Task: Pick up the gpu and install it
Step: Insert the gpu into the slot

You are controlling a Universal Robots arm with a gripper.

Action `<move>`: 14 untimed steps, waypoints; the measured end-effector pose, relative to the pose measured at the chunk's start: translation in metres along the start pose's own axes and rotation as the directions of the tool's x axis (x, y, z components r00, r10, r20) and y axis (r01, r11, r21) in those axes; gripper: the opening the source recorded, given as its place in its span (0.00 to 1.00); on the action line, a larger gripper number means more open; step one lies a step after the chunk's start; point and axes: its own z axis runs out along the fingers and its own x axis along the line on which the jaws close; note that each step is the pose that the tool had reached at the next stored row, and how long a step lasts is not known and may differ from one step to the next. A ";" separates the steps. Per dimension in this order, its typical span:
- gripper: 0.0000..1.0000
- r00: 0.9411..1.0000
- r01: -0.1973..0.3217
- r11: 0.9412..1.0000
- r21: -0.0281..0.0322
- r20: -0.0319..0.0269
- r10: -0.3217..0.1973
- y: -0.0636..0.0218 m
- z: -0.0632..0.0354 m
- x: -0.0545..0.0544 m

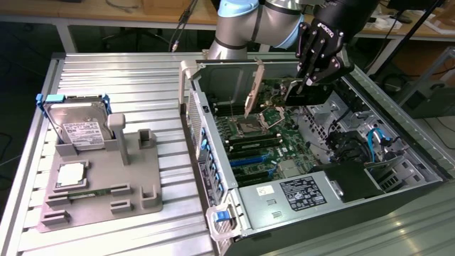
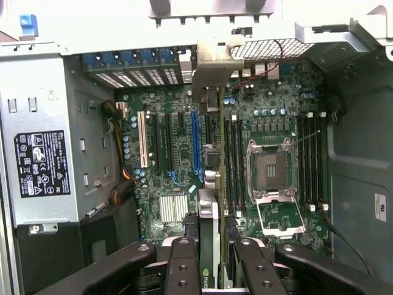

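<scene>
— Does the gripper (image 1: 310, 84) have the gpu (image 1: 302, 97)?
— Yes. Its fingers are pinched narrow on the card, which is held edge-on inside the open computer case (image 1: 213, 106).
— Installed?
— Seemingly not. The pick-up is done, but the card hangs above the motherboard (image 2: 270, 110), near the blue slot (image 2: 196, 141), not yet seated.

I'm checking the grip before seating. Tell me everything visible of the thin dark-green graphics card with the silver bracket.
The gpu, a thin, flat, dark brownish-green circuit card, hangs on edge above the green motherboard inside the open grey metal computer case. Whether it touches the board is unclear. A silver metal bracket closes one end and slants downward. The black gripper is shut on the opposite end. In the wrist view it shows edge-on, a narrow strip between the fingers.
</scene>
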 end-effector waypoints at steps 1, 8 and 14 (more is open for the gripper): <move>0.27 1.000 0.000 1.000 0.000 0.000 0.000 0.0000 0.0000 0.000; 0.27 1.000 0.004 1.000 0.000 0.000 -0.004 0.0000 0.0000 0.000; 0.27 1.000 0.007 1.000 0.000 0.000 -0.007 0.0000 0.0000 0.000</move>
